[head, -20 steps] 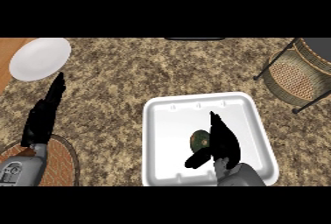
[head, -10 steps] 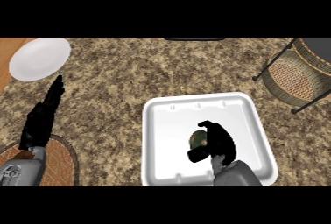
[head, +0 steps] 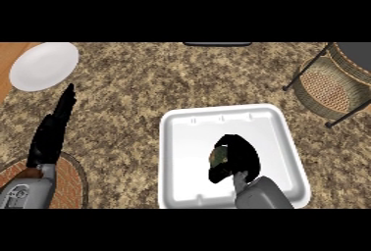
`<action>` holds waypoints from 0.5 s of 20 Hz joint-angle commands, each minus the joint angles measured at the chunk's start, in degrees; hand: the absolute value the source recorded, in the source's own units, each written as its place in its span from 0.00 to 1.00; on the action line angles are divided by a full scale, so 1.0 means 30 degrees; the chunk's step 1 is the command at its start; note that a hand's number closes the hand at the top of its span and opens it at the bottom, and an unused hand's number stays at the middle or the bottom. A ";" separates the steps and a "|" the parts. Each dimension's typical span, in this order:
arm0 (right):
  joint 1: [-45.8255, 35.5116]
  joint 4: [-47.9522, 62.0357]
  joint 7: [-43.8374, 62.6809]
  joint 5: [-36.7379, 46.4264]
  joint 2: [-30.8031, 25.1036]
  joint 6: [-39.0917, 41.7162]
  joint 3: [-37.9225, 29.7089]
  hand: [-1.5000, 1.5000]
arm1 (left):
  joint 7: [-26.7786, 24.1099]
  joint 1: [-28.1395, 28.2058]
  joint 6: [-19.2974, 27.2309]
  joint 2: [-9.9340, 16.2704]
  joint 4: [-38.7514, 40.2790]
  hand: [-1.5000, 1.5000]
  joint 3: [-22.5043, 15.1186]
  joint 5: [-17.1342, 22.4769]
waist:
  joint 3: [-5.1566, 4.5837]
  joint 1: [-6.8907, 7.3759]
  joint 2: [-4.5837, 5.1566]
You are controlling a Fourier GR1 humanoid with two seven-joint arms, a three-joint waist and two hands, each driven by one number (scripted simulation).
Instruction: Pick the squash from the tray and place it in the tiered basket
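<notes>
A white square tray [head: 188, 142] lies on the speckled counter at lower centre. Inside it sits a dark green squash [head: 219, 156], mostly hidden. My right hand [head: 243, 157] comes in from below and curls over and around the squash, thumb on its near left side. The tiered basket [head: 330, 83], woven tan with a dark wire frame, stands at the right edge, well beyond the tray. My left hand [head: 54, 130] rests at the left with fingers straight and pointing up, holding nothing.
A white plate [head: 43, 66] lies at the upper left. A round brick-coloured mat [head: 69, 179] sits under my left forearm at lower left. A dark object [head: 217, 44] edges the counter's far side.
My right hand has lowered onto the squash and its fingers have curled round it, from straight a second ago. The left hand has barely moved.
</notes>
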 commanded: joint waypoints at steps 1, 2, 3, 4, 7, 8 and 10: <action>0.0581 -0.1366 0.1335 -0.0624 0.0494 -0.0790 0.0286 1.00 | 0.1067 -0.0500 -0.0506 0.0267 -0.0780 0.50 0.0304 -0.0017 | 0.0142 0.0016 0.0106; -0.0489 -0.0506 0.1560 -0.0986 0.0499 -0.1047 0.0019 1.00 | 0.2021 -0.0381 -0.0619 0.0346 -0.1677 0.50 0.0157 -0.0166 | 0.0146 0.0097 0.0114; 0.1073 -0.3051 0.2375 -0.0015 0.0502 -0.0758 0.0282 1.00 | 0.1079 -0.1316 -0.0678 0.0213 0.0270 0.50 0.0616 0.0114 | 0.0135 -0.0129 0.0101; -0.2362 0.0186 0.2671 -0.0337 0.0505 -0.2423 -0.0671 1.00 | -0.0252 0.0399 -0.1093 0.0560 -0.0369 0.50 0.0861 0.0604 | 0.0135 0.0285 0.0152; -0.6896 0.4121 0.3441 0.1075 0.0459 -0.2524 -0.4827 1.00 | 0.0149 -0.0550 -0.0490 -0.0239 -0.0150 0.50 -0.0088 -0.0041 | 0.0098 0.1107 0.0608; -0.7421 0.4691 0.3533 0.1631 -0.0153 -0.3069 -0.5519 1.00 | 0.0023 -0.0428 -0.0583 -0.0157 -0.0497 0.50 -0.0295 -0.0187 | 0.0100 0.1332 0.0641; -0.8868 0.5877 0.3491 0.2296 -0.1118 -0.3387 -0.6609 1.00 | 0.0436 -0.1174 -0.0658 -0.0145 -0.0786 0.50 -0.0368 -0.0154 | 0.0120 0.1673 0.0818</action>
